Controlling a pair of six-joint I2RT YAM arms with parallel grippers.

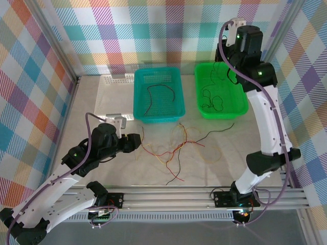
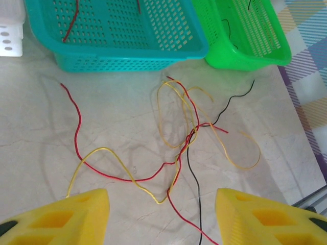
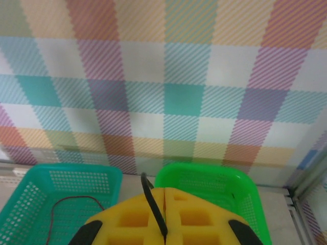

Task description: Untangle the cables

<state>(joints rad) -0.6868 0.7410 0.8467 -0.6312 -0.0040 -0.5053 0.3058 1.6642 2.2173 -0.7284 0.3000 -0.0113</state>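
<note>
The tangled cables (image 1: pixel 173 149) lie on the table in front of the baskets: red, yellow-orange and one black (image 1: pixel 220 133). My left gripper (image 1: pixel 137 143) hovers well above their left end. In the left wrist view it is open (image 2: pixel 161 219), with the red, yellow and black cables (image 2: pixel 179 153) on the table between and beyond its yellow fingers (image 2: pixel 66 217). My right gripper (image 1: pixel 231 60) is raised above the green basket (image 1: pixel 240 104). There its fingers (image 3: pixel 127 219) are shut (image 3: pixel 164 204) on a black cable (image 3: pixel 152 199).
A teal basket (image 1: pixel 139 102) holds a dark red cable (image 1: pixel 158 94). Black cables (image 1: pixel 212 98) lie in the green basket. A white tray (image 1: pixel 113 81) stands left of the teal basket. Checked walls close the back and sides, and an aluminium rail (image 1: pixel 204 196) runs along the near edge.
</note>
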